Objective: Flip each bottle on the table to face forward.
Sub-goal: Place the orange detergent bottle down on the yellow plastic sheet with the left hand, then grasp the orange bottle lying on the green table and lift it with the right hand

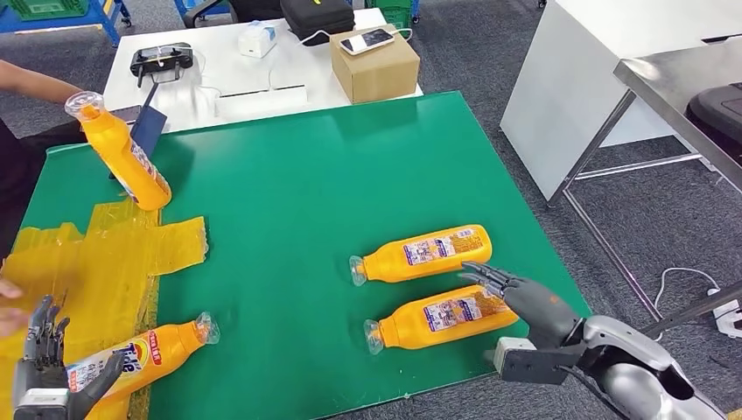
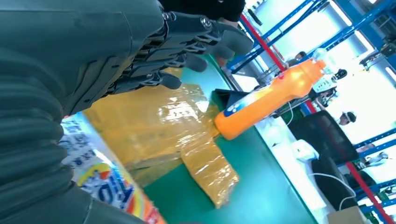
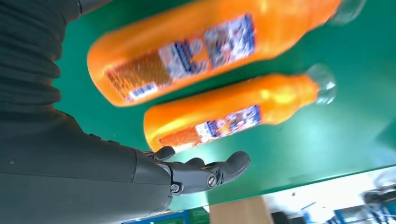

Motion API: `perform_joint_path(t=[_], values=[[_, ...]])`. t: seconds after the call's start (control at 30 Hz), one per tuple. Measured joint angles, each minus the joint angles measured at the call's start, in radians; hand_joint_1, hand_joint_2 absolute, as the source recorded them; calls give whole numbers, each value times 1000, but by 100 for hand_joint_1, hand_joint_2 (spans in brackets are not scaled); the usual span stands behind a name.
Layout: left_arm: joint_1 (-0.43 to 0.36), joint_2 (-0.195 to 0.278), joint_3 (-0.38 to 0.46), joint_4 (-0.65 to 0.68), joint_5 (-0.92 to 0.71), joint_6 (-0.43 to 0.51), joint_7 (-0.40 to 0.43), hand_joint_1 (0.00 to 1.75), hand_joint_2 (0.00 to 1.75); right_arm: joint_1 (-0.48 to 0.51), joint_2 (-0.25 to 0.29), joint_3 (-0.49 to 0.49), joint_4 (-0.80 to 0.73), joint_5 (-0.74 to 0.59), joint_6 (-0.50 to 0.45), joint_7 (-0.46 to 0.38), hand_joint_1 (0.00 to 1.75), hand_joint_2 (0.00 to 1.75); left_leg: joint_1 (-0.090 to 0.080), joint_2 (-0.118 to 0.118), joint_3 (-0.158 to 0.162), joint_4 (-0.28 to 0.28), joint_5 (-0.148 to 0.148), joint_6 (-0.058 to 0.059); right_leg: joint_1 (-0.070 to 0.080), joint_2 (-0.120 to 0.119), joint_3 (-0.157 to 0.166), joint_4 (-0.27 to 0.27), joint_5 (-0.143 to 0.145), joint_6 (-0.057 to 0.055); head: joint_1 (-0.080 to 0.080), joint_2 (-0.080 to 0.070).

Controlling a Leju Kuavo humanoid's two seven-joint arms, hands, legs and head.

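Starting at the left edge of the green table (image 1: 332, 157), the left hand (image 1: 48, 367) hovers over the base of a lying orange bottle (image 1: 140, 354), front label up, on a patch of yellow tape (image 1: 105, 254). Its fingers point upward and apart while the thumb is above the bottle; it holds nothing. A person's hand (image 1: 9, 302) shows just beside it at the edge. Farther back on the left, an upright bottle (image 1: 122, 157) stands on its base, its cap end near a person's arm (image 1: 35, 83).

Moving right, two bottles lie side by side with caps pointing left: the far bottle (image 1: 424, 254) and the near bottle (image 1: 442, 319), both showing small-print back labels. The right hand (image 1: 516, 293) hovers at their base ends, fingers extended and spread, holding nothing; from the wrist it appears just above the near bottle.

These bottles look like smooth, stiff plastic, probably full and fairly heavy, round enough to roll. Taking the near bottle across its wide body by the label, rather than at the slim neck, should give the surest hold for turning it over.
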Motion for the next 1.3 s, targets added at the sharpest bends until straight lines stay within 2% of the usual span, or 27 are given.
perform_joint_path(t=[0.33, 0.8, 0.97, 1.3], values=[[-21, 31, -85, -4, 45, 41, 0, 0, 175, -151, 54, 57, 202, 5, 1, 20, 0, 175, 0, 0, -1, 0, 0, 0, 0, 0, 0, 0, 0, 0, 0, 0], [-38, 62, -150, -2, 32, 101, 0, 0, 175, -202, 93, 111, 324, 14, -5, 33, 0, 175, 0, -1, -1, 0, 0, 0, 0, 0, -1, 0, 0, 0, 0, 0], [-40, 66, -158, 4, 34, 104, 0, 0, 175, -195, 80, 132, 328, 7, 3, 34, 0, 175, 0, -1, -1, 0, 0, 0, 0, 0, -1, 0, 0, 0, 0, 0], [-48, 68, -160, 7, 43, 103, 0, 0, 175, -177, 11, 192, 291, 27, 30, 75, 0, 175, 0, -1, -1, 0, 0, 0, 0, -1, -1, 0, 0, 0, 0, 0]])
